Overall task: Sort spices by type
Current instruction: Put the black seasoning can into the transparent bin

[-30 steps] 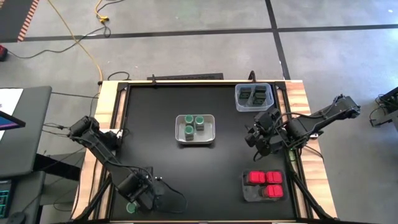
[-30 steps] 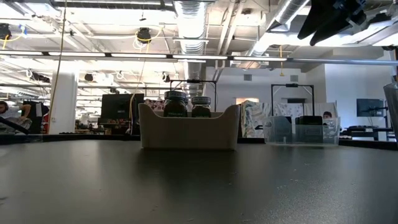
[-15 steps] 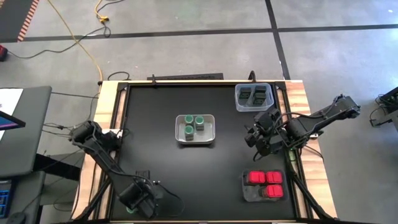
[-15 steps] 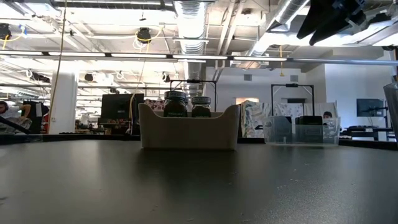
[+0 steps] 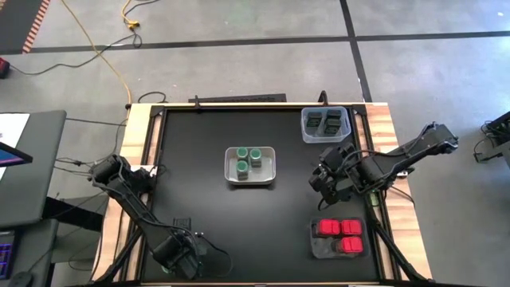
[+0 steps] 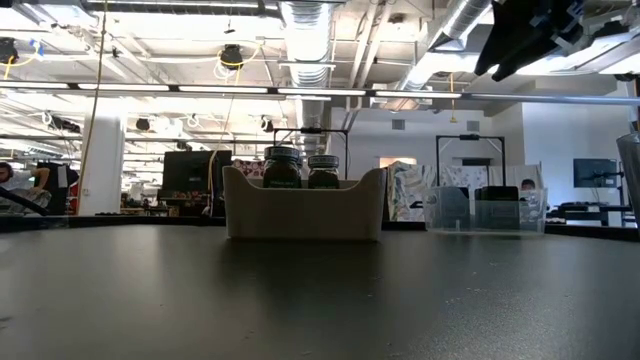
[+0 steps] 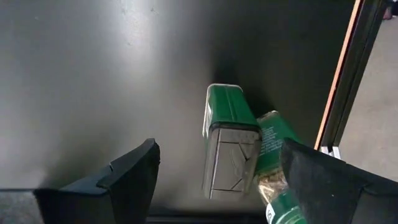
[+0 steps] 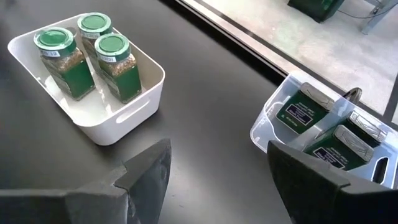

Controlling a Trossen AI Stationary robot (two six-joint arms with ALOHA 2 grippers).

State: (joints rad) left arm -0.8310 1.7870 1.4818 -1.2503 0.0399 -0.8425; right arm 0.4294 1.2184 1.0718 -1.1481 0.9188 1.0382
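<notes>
High view: straight down over the whole black rectangular tabletop (image 5: 239,215), well above. Low view: level at the table surface, facing the room, near the rounded white plastic tray (image 6: 303,205). Right wrist view: angled down, close on that same white tray (image 8: 93,102). Left wrist view: close, looking down at a green-sided metal tin (image 7: 229,146) near the table edge.

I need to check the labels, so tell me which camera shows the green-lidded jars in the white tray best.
The right wrist view: three green-lidded jars stand upright in the white tray, lids and labels clear. The high view shows only their tops. The low view shows two jar tops above the tray wall. The left wrist view misses them.
</notes>
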